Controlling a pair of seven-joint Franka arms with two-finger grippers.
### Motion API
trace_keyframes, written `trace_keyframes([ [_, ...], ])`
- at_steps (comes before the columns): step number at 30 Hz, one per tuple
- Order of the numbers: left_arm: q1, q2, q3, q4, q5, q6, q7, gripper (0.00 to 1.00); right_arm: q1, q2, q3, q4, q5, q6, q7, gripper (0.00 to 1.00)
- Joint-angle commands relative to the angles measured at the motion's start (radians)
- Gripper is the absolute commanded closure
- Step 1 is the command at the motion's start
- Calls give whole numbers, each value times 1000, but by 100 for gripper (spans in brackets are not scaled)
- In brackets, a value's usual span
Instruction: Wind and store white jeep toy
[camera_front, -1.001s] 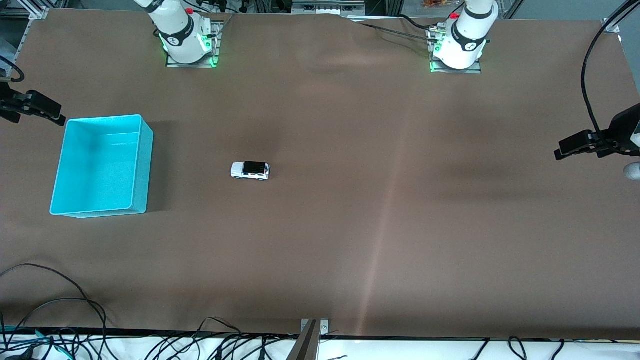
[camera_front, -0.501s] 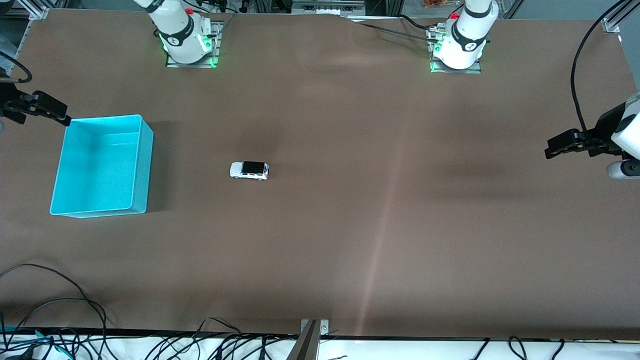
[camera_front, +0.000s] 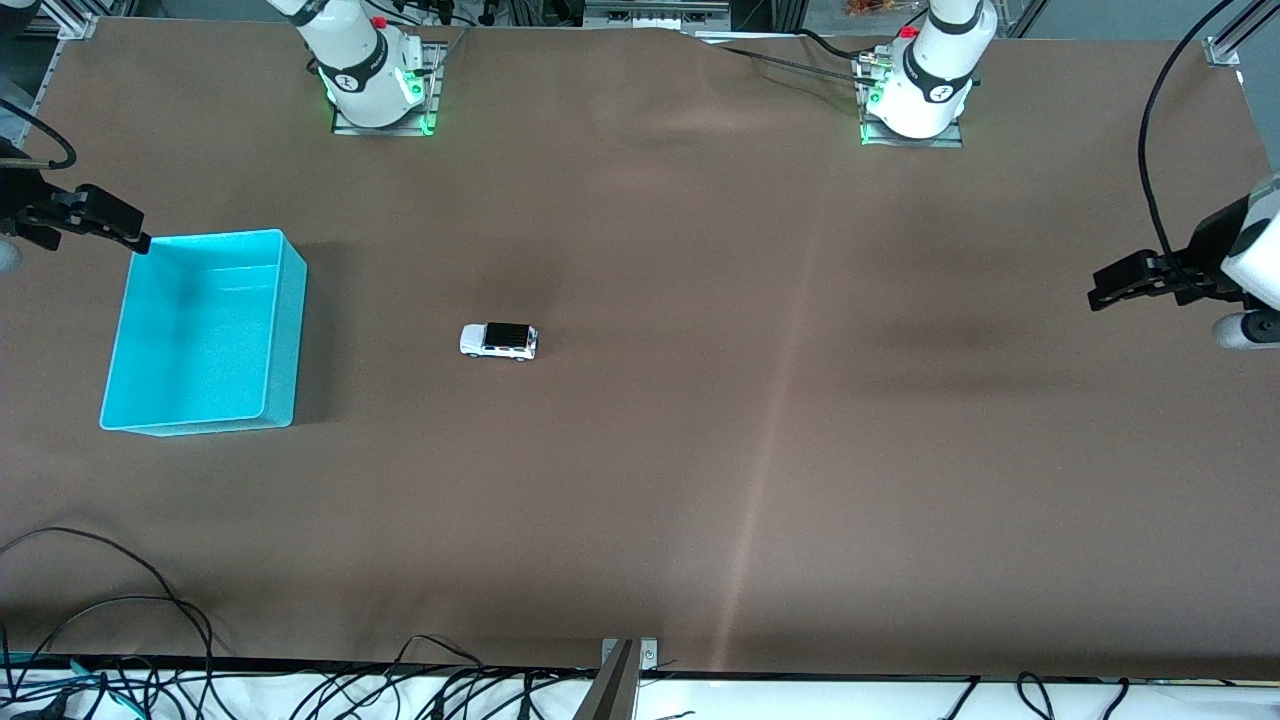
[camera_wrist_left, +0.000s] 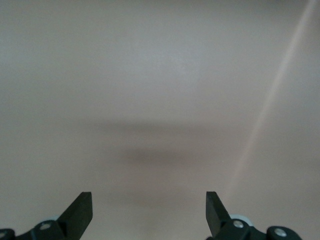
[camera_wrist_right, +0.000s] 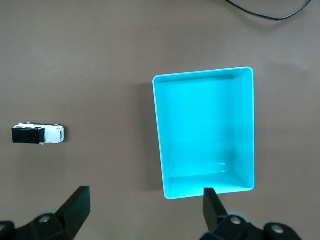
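- Currently the white jeep toy (camera_front: 499, 341) stands on its wheels on the brown surface (camera_front: 700, 450), roughly midway between the camera's edge and the robots' bases, toward the right arm's end.
- Beside it, closer still to the right arm's end and well apart from it, sits the turquoise bin (camera_front: 203, 331) with nothing inside; the right wrist view shows the same pair, jeep (camera_wrist_right: 38, 134) and bin (camera_wrist_right: 205, 133).
- Over the edge of the surface next to the bin's corner hangs the right gripper (camera_front: 100, 222), jaws spread wide and holding nothing.
- At the left arm's end the left gripper (camera_front: 1125, 283) hangs over bare surface, jaws also spread wide (camera_wrist_left: 149, 212), gripping nothing.
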Motion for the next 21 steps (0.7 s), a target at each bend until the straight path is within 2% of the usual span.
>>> trace_keyframes([
  [1,-26,-71,26,-89,-26,4,-6,0,0,-7,11,-27,7,19,13,0],
  [10,-14,-75,24,-86,-39,16,-8,0,1,-90,35,-254,14,208,26,0],
  [21,-13,-71,26,-79,-39,19,-6,0,1,-79,80,-382,14,357,88,0],
])
